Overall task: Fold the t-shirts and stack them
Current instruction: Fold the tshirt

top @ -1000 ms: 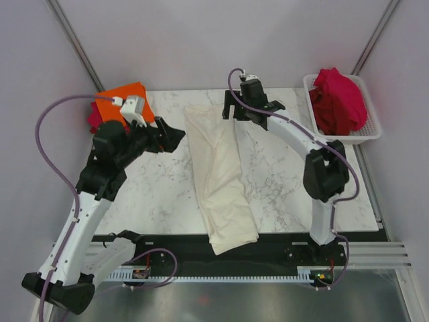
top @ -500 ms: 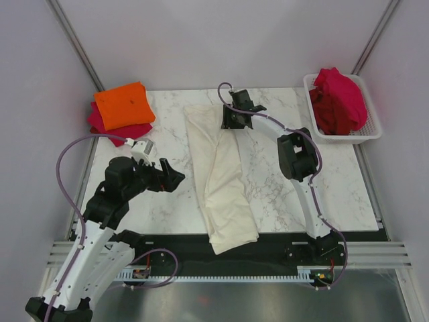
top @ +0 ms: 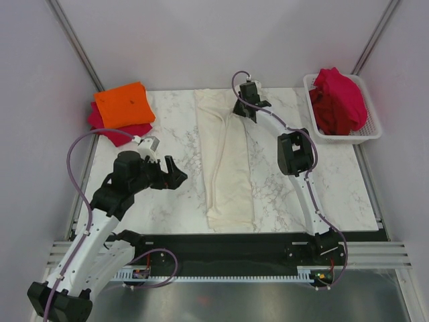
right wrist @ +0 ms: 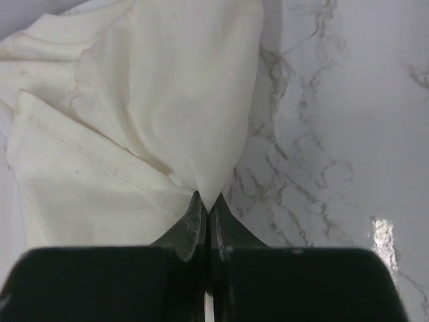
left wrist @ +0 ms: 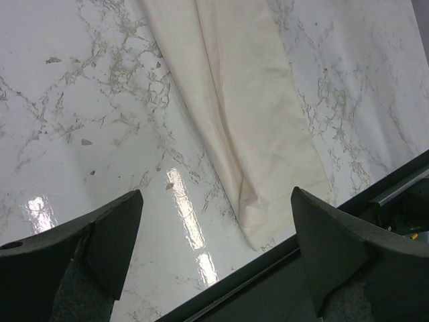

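Observation:
A cream-white t-shirt (top: 228,161) lies as a long narrow strip down the middle of the marble table (top: 315,188). My right gripper (top: 244,109) is shut on its far right edge; in the right wrist view the fingertips (right wrist: 206,200) pinch a bunched fold of cream cloth (right wrist: 147,107). My left gripper (top: 178,176) hangs open over bare marble left of the shirt, holding nothing. The left wrist view shows its jaws (left wrist: 216,198) wide apart, with the shirt's near end (left wrist: 248,114) ahead of them. An orange t-shirt (top: 123,105) lies folded on a red one (top: 115,133) at the back left.
A white mesh basket (top: 367,131) at the back right holds crumpled crimson t-shirts (top: 338,100). The black front rail (top: 228,241) runs along the table's near edge, just past the cream shirt's near end. Grey walls close in the back and sides.
My right gripper has shut on the cream shirt's far edge and drawn it toward the back, straightening it and lifting its end off the front rail. My left arm pulled back from the orange stack.

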Robot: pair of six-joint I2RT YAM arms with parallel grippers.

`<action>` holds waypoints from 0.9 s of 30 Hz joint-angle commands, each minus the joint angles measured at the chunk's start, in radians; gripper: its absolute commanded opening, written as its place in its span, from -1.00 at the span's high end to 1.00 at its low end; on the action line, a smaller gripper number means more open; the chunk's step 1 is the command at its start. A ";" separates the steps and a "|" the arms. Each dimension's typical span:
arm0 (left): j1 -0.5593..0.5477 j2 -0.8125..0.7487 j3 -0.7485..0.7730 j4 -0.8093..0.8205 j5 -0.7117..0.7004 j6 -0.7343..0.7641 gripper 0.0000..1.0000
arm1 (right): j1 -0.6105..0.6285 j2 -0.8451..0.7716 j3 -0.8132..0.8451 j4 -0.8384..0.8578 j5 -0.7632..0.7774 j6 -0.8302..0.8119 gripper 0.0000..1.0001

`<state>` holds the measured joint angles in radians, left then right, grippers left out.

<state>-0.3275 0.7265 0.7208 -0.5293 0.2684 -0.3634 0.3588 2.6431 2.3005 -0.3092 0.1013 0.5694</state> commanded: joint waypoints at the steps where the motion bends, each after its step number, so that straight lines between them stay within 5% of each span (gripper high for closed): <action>1: -0.004 0.004 0.022 0.022 0.017 0.030 -0.98 | -0.024 0.052 0.028 -0.001 0.107 0.055 1.00; 3: -0.004 0.013 0.022 0.022 0.017 0.030 -0.98 | -0.026 0.041 0.008 0.018 0.081 0.061 0.58; 4: -0.004 0.016 0.020 0.022 0.017 0.030 -0.98 | -0.029 0.034 -0.001 0.022 0.065 0.055 -0.31; 7: -0.005 0.046 0.022 0.022 0.017 0.030 -0.98 | -0.043 -0.014 -0.024 0.032 0.014 0.001 -0.96; 13: -0.088 0.157 0.029 0.022 0.017 0.030 -0.98 | -0.092 -0.289 -0.186 0.032 -0.014 -0.083 -0.96; 20: -0.205 0.271 -0.014 0.022 0.017 0.030 -0.98 | -0.058 -0.788 -0.793 0.025 -0.037 -0.092 -0.92; 27: -0.217 0.316 -0.112 0.022 0.017 0.030 -0.98 | 0.144 -1.156 -1.208 -0.014 -0.031 -0.037 -0.47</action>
<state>-0.5331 1.0103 0.6506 -0.5217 0.2714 -0.3634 0.4263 1.5242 1.2201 -0.2771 0.0834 0.4999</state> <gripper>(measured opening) 0.991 0.763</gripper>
